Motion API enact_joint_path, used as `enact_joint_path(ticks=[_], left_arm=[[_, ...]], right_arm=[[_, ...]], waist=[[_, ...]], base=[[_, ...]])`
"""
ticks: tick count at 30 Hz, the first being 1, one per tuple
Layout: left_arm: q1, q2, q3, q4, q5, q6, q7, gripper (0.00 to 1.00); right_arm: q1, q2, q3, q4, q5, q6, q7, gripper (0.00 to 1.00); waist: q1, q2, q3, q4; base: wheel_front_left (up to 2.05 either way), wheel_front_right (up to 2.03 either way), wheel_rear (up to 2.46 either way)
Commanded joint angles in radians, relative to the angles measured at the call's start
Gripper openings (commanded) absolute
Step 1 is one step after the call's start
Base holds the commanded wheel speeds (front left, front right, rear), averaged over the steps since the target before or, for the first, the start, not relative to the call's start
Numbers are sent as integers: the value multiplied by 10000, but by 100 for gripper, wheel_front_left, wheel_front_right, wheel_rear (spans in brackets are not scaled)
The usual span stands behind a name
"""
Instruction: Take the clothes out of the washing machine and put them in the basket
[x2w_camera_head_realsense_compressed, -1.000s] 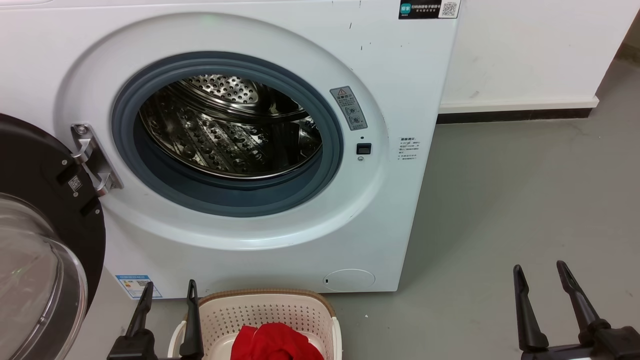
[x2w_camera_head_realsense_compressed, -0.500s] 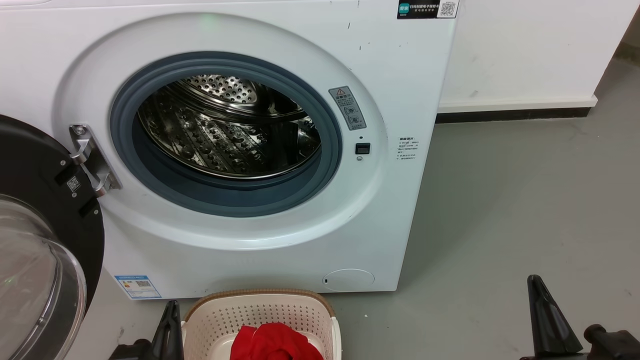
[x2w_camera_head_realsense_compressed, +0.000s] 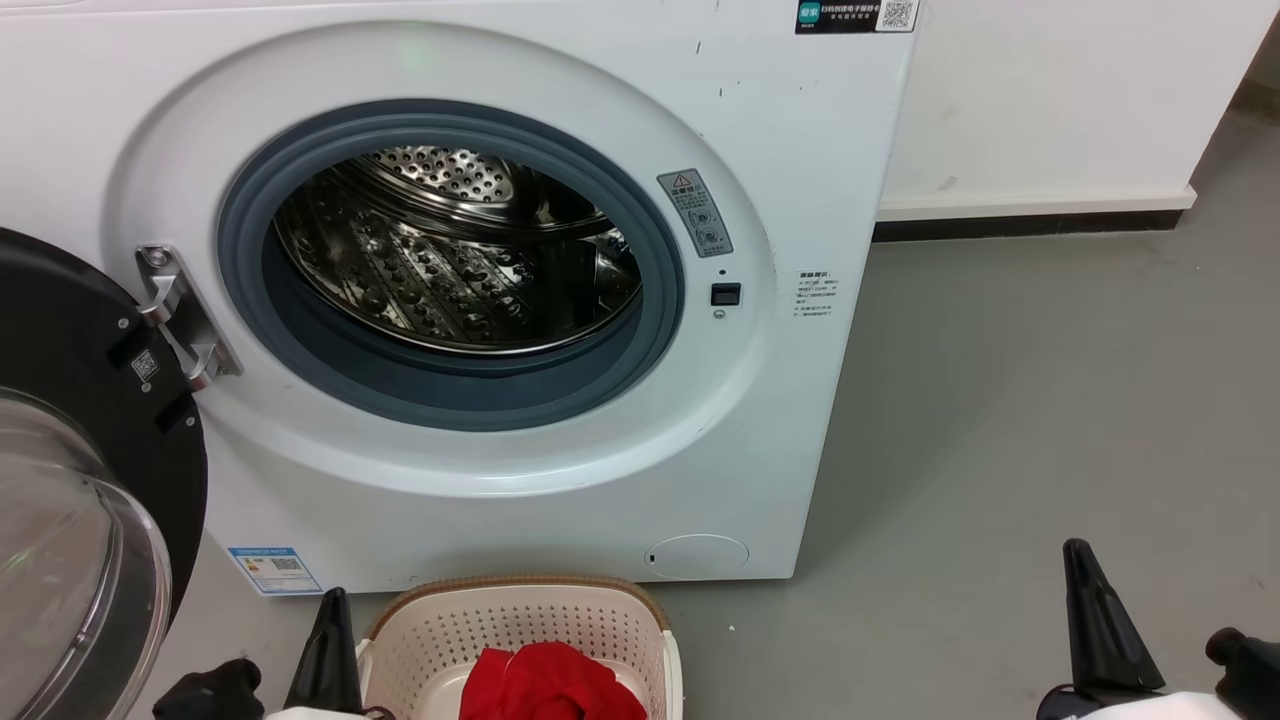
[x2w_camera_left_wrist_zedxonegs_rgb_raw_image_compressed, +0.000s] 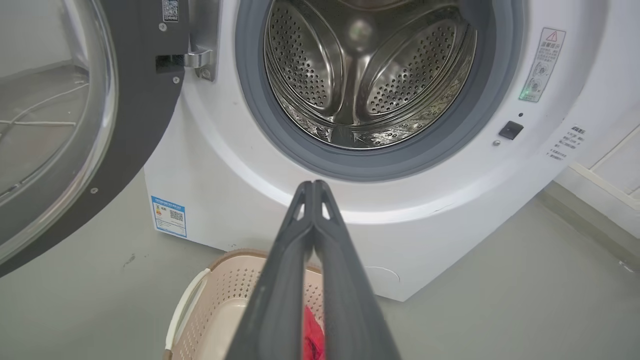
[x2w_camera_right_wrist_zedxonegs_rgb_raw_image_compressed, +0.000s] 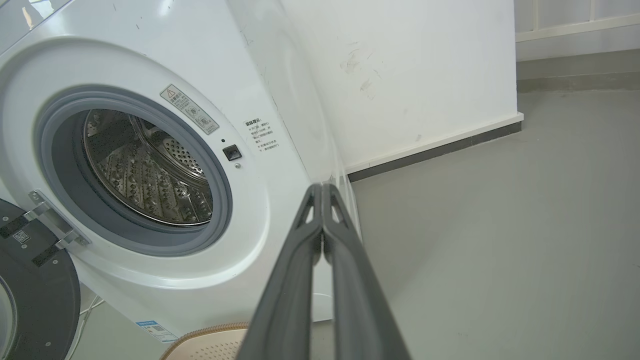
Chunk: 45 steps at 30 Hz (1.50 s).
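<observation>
- Frankly, the job looks finished to me: the bright red sleeveless jersey (x2w_camera_head_realsense_compressed: 545, 685) lies heaped in the small cream-white perforated plastic basket (x2w_camera_head_realsense_compressed: 520, 585), which stands on the floor just in front of the large white front-loading washing machine (x2w_camera_head_realsense_compressed: 820, 150). The perforated steel drum (x2w_camera_left_wrist_zedxonegs_rgb_raw_image_compressed: 370, 75) looks empty as far as I can see into it.
- My left fingers (x2w_camera_left_wrist_zedxonegs_rgb_raw_image_compressed: 285, 280) are pressed together and hold nothing. They hang right beside the basket's left edge, so a careless sideways move could shove or tip that light basket.
- The jersey sits high in the basket. A low sweep of the left fingers could snag the cloth and drag it onto the floor.
- The black-rimmed glass door (x2w_camera_head_realsense_compressed: 60, 330) stands wide open on my left, and swinging that arm outward could knock it.
- My right fingers (x2w_camera_right_wrist_zedxonegs_rgb_raw_image_compressed: 292, 280) are also closed and empty, over bare floor and well apart from everything. I see little risk there.
- Writing:
  - A grey warning sticker (x2w_camera_head_realsense_compressed: 697, 213) beside the porthole has a red triangle.
  - A black label (x2w_camera_head_realsense_compressed: 857, 15) at the top carries a QR code.
  - A blue-bordered label (x2w_camera_head_realsense_compressed: 273, 570) sits low on the front.
  - A small block of print (x2w_camera_head_realsense_compressed: 818, 295) is to the right of the porthole.
  - All the lettering is too small for me to read, and I can make out no brand.
</observation>
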Motion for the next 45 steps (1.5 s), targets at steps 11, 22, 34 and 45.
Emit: enact_joint_path(ticks=[11, 22, 34, 45], left_arm=[[-599, 21, 126, 66, -2106, -210, 459, 0], [-893, 23, 209, 234, -3786, -344, 856, 0], [-1188, 24, 294, 400, -5414, -484, 1238, 0], [-1403, 25, 356, 527, -6634, -589, 1529, 0]], right_arm=[[-662, -167, 25, 230, 2218, -2, 402, 0], [-990, -218, 12, 526, 3945, -2, 755, 0], [-1309, -248, -26, 816, 5600, -2, 1120, 0], [-1542, -259, -69, 1042, 6828, -3, 1400, 0]], waist=[[-1, 0, 45, 26], [-1, 0, 89, 52], [-1, 0, 138, 80], [-1, 0, 178, 103]], base=[[0, 0, 0], [0, 0, 0], [0, 0, 0], [0, 0, 0]])
